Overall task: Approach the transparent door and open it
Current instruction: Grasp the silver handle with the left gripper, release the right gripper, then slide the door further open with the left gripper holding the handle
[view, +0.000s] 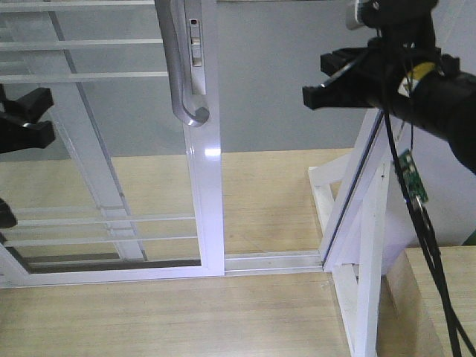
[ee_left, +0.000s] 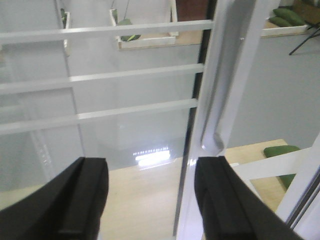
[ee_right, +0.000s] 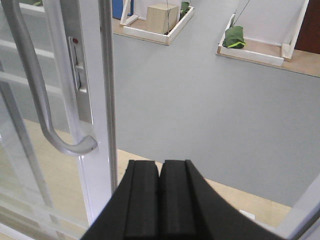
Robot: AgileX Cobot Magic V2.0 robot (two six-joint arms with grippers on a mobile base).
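Observation:
The transparent door (view: 104, 171) fills the left of the front view: clear glass, thin white bars, white frame. On its right stile (view: 204, 186) hangs the curved silver-grey handle (view: 178, 67). My left gripper (view: 37, 117) is open at the left edge, facing the glass. In the left wrist view its fingers (ee_left: 87, 200) straddle bare glass, and the handle (ee_left: 217, 115) is up to the right. My right gripper (view: 316, 80) hovers right of the stile at handle height. Its fingers (ee_right: 145, 200) are shut on nothing, and the handle (ee_right: 35, 85) lies to the left.
A floor track (view: 275, 260) runs from the stile to a slanted white post and brace (view: 372, 245) on the right. A cable with a small circuit board (view: 411, 175) hangs from the right arm. Beyond the door are a cardboard box (ee_right: 162, 17) and a green bag (ee_right: 234, 37).

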